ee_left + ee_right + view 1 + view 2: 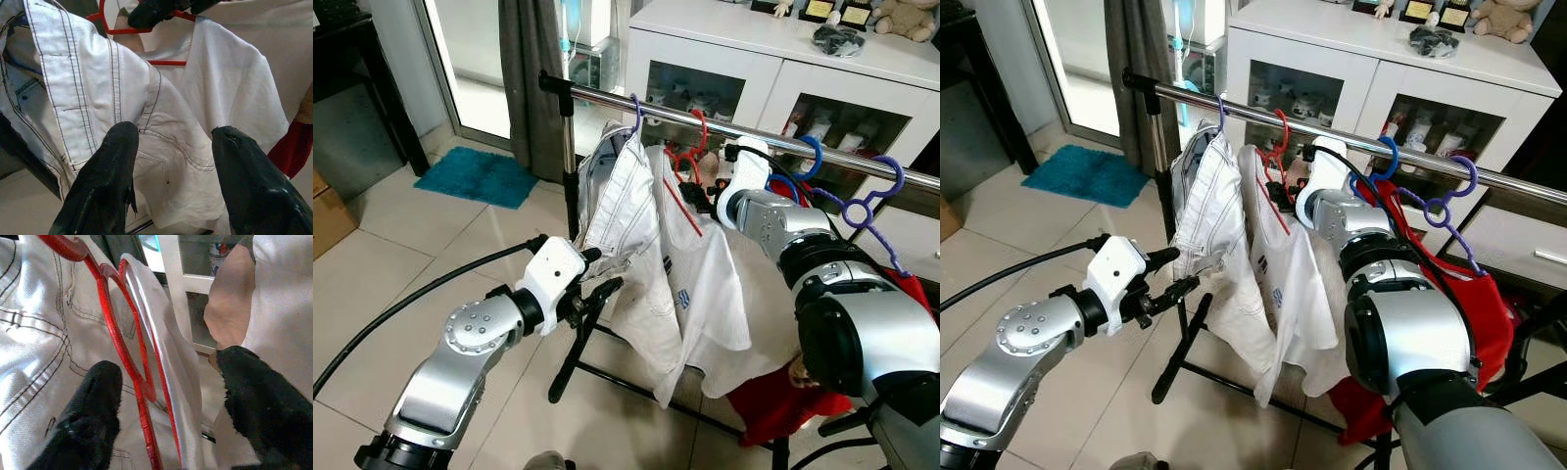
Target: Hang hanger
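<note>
- Nearest you, your left gripper (602,271) is out in front of the rack at mid height, its two black fingers (100,186) spread apart with nothing between them. The tips sit in front of the middle of the white denim garment (622,211); you cannot tell from the head views whether they touch it.
- Count on the rail (607,101): four hangers in all. One purple hanger (635,111) carries the denim garment, one red hanger (697,137) carries the white T-shirt (705,284), one blue hanger (810,157) sits further along, and a second purple one (876,196) hangs at the far right over a red garment (1489,313).
- The red hanger's hook is over the rail, between the first purple hanger and the blue one.
- Your right gripper (164,401) is up at the neck of the red hanger, fingers (90,406) held wide. The red frame and the T-shirt collar run through the gap, and neither finger is seen clamped on them.
- Room to move: the denim and the T-shirt hang touching one another, so the gap there is tight. The rail's left end beyond the first purple hanger is bare up to the upright post (568,147).
- Floor edge: the rack's black foot (570,362) reaches out toward you below the left gripper, on pale tiles.
- Farther back, one teal mat (475,176) lies by the glass door, a grey curtain (533,78) hangs beside it, and a white cabinet (754,49) stands just behind the rail.
</note>
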Controlling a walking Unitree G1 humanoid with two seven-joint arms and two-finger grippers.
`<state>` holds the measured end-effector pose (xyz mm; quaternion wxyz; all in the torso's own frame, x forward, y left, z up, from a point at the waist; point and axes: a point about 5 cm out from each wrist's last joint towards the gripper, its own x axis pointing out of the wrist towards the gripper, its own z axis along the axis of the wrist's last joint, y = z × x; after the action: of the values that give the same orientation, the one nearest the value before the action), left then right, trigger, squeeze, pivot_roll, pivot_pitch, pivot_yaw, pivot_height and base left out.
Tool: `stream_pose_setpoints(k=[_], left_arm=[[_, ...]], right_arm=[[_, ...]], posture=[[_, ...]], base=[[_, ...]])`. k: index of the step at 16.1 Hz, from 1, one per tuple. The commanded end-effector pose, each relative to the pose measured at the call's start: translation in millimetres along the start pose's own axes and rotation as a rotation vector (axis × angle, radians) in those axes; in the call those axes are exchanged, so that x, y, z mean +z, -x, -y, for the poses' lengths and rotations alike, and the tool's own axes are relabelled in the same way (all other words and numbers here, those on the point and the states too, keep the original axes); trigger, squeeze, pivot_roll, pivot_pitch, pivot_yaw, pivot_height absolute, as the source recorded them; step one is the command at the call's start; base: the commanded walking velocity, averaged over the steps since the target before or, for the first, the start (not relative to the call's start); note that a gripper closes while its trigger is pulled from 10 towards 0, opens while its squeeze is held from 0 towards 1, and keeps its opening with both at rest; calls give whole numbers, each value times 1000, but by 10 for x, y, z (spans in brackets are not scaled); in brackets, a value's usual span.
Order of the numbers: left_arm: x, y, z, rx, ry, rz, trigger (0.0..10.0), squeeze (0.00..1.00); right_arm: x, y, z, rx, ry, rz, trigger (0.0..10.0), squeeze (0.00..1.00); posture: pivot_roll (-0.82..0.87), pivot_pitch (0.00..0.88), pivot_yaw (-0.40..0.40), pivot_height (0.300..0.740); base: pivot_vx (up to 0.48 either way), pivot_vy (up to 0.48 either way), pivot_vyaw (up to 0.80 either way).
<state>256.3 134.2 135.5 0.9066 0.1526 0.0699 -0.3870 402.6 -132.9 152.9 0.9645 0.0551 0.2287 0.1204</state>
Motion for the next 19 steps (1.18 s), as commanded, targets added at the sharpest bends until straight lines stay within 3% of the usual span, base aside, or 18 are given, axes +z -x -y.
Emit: stream_pose_setpoints(k=[1, 9, 19], left_arm=[[23, 4, 17, -12, -7, 1, 10000, 0], [26, 12, 11, -12, -23, -5, 10000, 0], [34, 24, 11, -10, -28, -7, 10000, 0]], right_arm=[[90, -2, -38, -4, -4, 26, 0, 0], [51, -30, -102, -25, 51, 27, 0, 0], [-38, -47, -111, -49, 47, 9, 0, 0]], posture=[[100, 0, -78, 740], [117, 0, -86, 740], [132, 0, -92, 740]], base=[[0, 0, 0], [0, 0, 0], [0, 0, 0]])
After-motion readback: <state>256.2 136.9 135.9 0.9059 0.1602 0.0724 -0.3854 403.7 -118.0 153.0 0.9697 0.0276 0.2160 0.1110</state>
